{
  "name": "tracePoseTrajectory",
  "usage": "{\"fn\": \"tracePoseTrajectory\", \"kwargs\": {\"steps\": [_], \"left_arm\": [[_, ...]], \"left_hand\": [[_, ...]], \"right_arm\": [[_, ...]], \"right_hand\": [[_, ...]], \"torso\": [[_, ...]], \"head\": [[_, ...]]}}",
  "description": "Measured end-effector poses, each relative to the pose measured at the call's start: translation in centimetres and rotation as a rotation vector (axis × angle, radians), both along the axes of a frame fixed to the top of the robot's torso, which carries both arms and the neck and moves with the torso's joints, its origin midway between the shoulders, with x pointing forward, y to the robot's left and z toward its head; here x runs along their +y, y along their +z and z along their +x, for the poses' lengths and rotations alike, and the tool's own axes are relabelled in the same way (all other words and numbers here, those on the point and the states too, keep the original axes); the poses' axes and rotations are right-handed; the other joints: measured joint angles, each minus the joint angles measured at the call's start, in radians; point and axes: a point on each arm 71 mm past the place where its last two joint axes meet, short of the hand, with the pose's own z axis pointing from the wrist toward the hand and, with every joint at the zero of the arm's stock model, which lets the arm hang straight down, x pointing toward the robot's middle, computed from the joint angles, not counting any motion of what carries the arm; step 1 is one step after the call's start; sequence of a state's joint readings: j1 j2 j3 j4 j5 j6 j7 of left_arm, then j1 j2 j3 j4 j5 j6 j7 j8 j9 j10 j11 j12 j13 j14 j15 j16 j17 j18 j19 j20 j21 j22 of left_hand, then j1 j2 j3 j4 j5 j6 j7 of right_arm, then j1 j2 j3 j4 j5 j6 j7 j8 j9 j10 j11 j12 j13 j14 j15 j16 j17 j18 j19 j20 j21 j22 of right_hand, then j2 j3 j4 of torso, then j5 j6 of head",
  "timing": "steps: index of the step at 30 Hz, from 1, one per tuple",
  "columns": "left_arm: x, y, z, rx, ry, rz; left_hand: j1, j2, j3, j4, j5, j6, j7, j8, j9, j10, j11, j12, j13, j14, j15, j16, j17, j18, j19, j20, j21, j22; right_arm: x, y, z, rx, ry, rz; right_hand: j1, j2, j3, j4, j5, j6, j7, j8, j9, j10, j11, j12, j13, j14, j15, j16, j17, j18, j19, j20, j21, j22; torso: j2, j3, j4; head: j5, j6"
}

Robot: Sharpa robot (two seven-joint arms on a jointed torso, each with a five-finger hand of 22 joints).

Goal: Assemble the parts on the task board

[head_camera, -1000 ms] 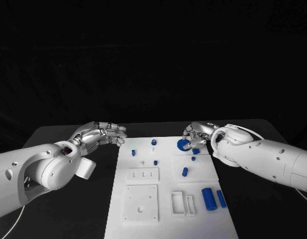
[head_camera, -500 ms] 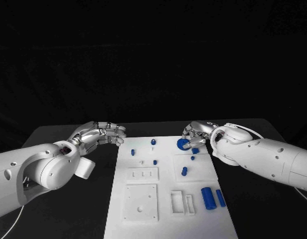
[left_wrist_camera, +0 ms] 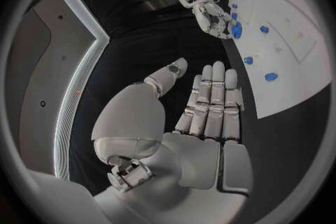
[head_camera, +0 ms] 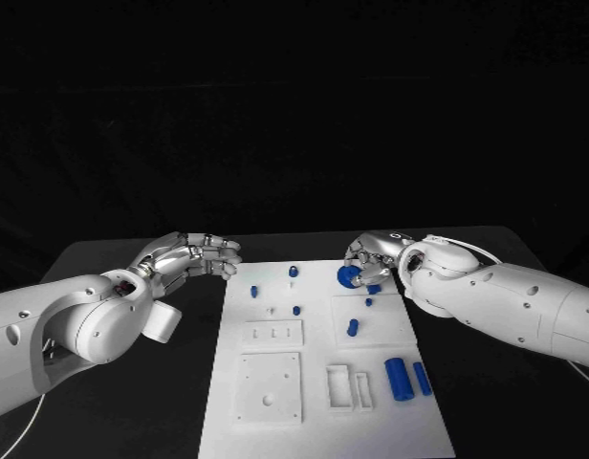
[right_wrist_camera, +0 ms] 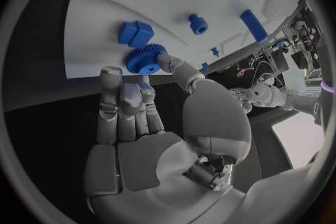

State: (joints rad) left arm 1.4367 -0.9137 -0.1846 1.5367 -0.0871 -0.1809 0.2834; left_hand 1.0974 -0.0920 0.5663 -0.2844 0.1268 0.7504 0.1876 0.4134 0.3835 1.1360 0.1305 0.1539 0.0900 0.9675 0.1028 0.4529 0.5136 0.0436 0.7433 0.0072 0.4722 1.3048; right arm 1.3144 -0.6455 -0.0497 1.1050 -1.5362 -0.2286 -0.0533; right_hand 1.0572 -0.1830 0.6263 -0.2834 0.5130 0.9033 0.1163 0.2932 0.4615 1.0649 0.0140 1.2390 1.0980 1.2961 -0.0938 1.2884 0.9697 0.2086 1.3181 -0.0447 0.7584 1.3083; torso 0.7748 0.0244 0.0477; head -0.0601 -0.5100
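Across the middle of the black table (head_camera: 129,421) lies the white task board (head_camera: 316,426), stiff and flat, with shallow recessed pockets and a scatter of small blue parts on it. It looks heavy enough to stay put under a light push, though I would not lean on it.

Over the table just beside the board's far left corner hangs the left hand (head_camera: 191,256), fingers curled loosely and nothing in it; the left wrist view shows its fingers (left_wrist_camera: 210,106) straight, side by side and bare — released, then, and idle.

At the board's far right corner the right hand (head_camera: 373,256) grips a blue gear (head_camera: 350,276), the largest of the parts up there. From the right wrist view the gear (right_wrist_camera: 145,59) is pinched at its toothed rim between thumb and fingertips (right_wrist_camera: 112,81), just over the board's edge and next to a blocky blue piece (right_wrist_camera: 135,32).

The gear looks like hard, light plastic: rigid, no give, unlikely to break, yet smooth on its faces. Its teeth offer the best purchase, so a rim pinch suits it, with the bore left free for whatever post it must seat on — my guess only.

Nearer the robot, 2 blue cylinders (head_camera: 406,380) lie side by side; they would roll, so take them across the middle.
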Motion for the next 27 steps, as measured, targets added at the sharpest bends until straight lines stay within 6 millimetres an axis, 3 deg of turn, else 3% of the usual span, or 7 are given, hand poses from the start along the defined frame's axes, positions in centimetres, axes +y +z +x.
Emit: {"fn": "tracePoseTrajectory", "kwargs": {"steps": [7,20,27], "left_arm": [[0.0,0.0,0.0,0.000,-0.001,0.000],[0.0,0.0,0.0,0.000,0.000,0.001],[0.0,0.0,0.0,-0.001,0.000,0.001]], "left_hand": [[0.000,0.000,0.000,0.000,0.000,0.000,0.000,0.000,0.000,0.000,0.000,0.000,0.000,0.000,0.000,0.000,0.000,0.000,0.000,0.000,0.000,0.000],[0.000,0.000,0.000,0.000,0.000,0.000,0.000,0.000,0.000,0.000,0.000,0.000,0.000,0.000,0.000,0.000,0.001,0.000,0.000,0.000,0.000,0.000],[0.000,0.000,0.000,0.000,0.000,0.000,0.000,0.000,0.000,0.000,0.000,0.000,0.000,0.000,0.000,0.000,0.001,0.000,0.000,0.000,0.000,0.000]], "right_arm": [[1.0,-0.1,-0.5,-0.045,0.029,-0.049],[3.3,0.7,-2.1,-0.123,0.081,-0.057],[5.4,1.8,-3.3,-0.181,0.128,-0.042]], "right_hand": [[0.015,0.004,0.041,0.016,0.056,0.016,-0.016,0.001,-0.001,0.004,-0.004,0.000,-0.005,0.005,-0.005,-0.008,0.004,0.000,0.000,0.000,0.000,0.000],[0.018,0.002,0.059,0.034,0.049,0.021,-0.021,0.001,-0.001,0.007,-0.007,0.000,-0.007,0.008,-0.008,-0.008,0.008,0.000,0.000,0.000,0.000,0.000],[0.020,-0.020,0.073,0.048,0.022,0.025,-0.025,0.001,-0.001,0.011,-0.011,-0.001,-0.010,0.009,-0.008,-0.008,0.012,0.000,0.001,-0.001,0.000,0.000]], "torso": [[0.000,-0.0007,0.0007],[-0.001,-0.0019,0.0008],[-0.001,-0.0021,0.0007]], "head": [[0.000,0.000],[0.006,0.004],[0.010,0.007]]}}
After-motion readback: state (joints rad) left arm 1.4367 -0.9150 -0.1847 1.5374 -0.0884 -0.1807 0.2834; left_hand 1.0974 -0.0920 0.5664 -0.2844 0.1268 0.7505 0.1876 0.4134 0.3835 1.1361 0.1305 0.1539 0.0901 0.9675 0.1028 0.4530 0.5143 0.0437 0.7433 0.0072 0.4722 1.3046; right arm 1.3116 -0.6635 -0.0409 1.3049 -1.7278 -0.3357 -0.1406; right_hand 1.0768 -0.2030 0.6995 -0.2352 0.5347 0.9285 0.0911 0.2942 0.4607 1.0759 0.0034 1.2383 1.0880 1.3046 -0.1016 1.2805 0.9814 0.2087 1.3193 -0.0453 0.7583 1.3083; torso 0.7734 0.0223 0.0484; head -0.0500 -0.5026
